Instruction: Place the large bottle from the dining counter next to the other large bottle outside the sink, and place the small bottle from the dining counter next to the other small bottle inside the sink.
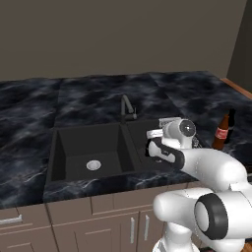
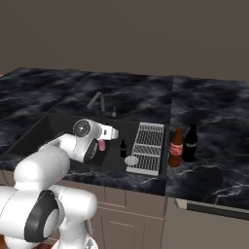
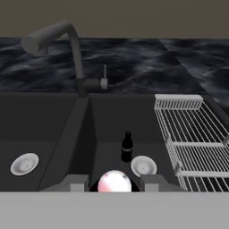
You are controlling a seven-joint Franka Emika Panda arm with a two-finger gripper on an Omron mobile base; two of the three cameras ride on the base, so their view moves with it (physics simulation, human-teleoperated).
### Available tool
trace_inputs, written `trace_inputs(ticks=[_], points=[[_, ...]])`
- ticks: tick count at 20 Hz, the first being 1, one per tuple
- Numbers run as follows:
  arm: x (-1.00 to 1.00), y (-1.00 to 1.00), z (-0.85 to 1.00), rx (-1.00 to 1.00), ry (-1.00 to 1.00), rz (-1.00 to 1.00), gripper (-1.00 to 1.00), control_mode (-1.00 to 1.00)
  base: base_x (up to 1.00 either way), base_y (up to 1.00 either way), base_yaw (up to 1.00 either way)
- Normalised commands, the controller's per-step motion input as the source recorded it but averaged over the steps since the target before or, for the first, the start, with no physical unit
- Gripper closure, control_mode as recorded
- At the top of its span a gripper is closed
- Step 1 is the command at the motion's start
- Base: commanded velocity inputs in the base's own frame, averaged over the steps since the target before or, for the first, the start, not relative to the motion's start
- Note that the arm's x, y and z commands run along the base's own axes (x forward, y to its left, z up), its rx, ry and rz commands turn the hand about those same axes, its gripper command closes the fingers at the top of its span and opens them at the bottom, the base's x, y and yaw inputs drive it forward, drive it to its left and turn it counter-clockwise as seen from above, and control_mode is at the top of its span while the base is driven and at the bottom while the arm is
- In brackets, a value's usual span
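My gripper point(image 3: 114, 184) is shut on the small pink bottle point(image 3: 114, 181), which hangs over the right basin of the black sink point(image 2: 53, 127). The same bottle point(image 2: 102, 145) shows pink below my hand in the right base view. The other small bottle point(image 3: 127, 147), tiny and dark, stands upright in that basin beside the round drain point(image 3: 143, 166), a little ahead of the pink one. On the counter right of the sink, the brown red-labelled large bottle point(image 2: 175, 149) stands close beside the all-black large bottle point(image 2: 190, 143). The brown bottle point(image 1: 222, 131) also shows in the left base view.
A white wire rack point(image 2: 148, 146) covers the right part of the right basin. The dark curved faucet point(image 3: 67, 42) rises behind the divider. The left basin has its own drain point(image 1: 93, 165). Black marble counter point(image 1: 29, 113) surrounds the sink; a wall stands behind.
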Motion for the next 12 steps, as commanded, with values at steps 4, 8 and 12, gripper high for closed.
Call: trace_inputs(ticks=[4,8,12], points=[[0.12,0.00,0.00,0.00,0.05,0.00,1.00,-1.00,0.00,0.00,0.00],[0.10,0.00,0.00,0.00,0.01,0.00,1.00,-1.00,0.00,0.00,0.00],[0.26,0.00,0.00,0.00,0.00,0.00,1.00,-1.00,0.00,0.00,0.00]])
